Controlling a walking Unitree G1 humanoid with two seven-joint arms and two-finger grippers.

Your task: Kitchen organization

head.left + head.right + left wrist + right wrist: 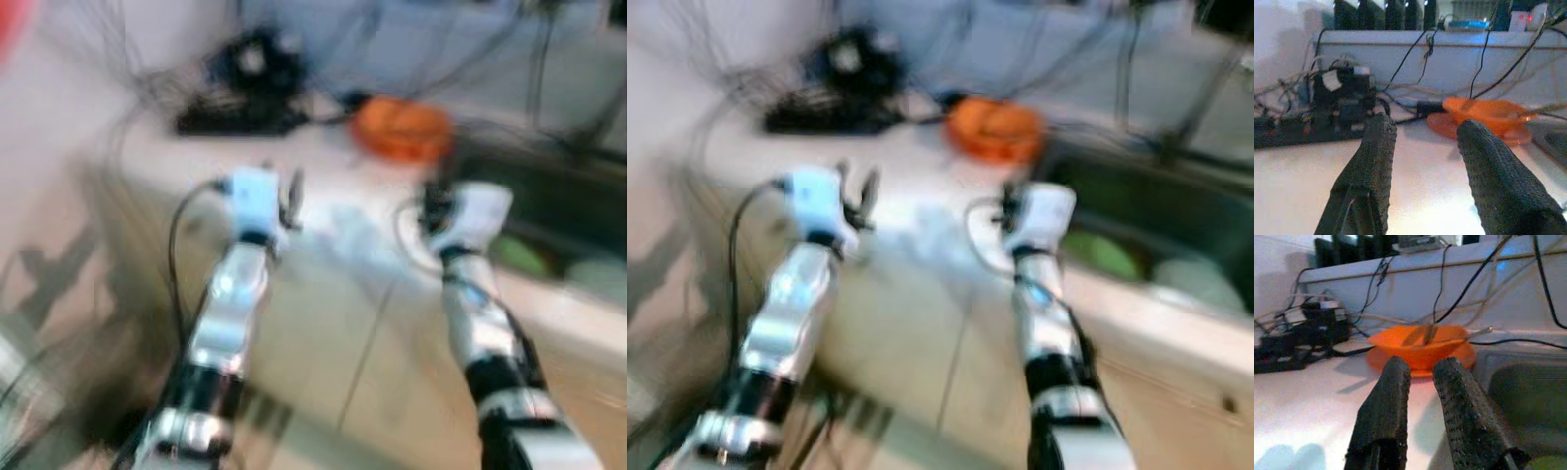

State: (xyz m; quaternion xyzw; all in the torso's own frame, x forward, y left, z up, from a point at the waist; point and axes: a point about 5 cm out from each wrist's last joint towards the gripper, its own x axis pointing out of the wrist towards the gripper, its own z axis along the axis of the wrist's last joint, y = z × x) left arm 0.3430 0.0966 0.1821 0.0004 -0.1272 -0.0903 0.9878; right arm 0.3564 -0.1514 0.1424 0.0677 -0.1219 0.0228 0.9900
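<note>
Jaws parted and empty on both the left gripper (1422, 161) and right gripper (1420, 396), textured black fingers (1383, 416) facing a round orange bowl (1422, 350) on the white counter (1308, 406).

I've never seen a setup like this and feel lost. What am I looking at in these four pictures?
A humanoid robot stands at a kitchen counter. The two blurry pictures come from its head, looking down at its silver arms. The other two come from cameras on its wrists, looking along each claw's black fingers. The left claw is open, holding nothing. The right claw also holds nothing, its fingers slightly apart. Ahead sits an orange bowl on an orange plate, with utensils inside. A tangle of black cables and devices lies to the left, a sink to the right.
</note>
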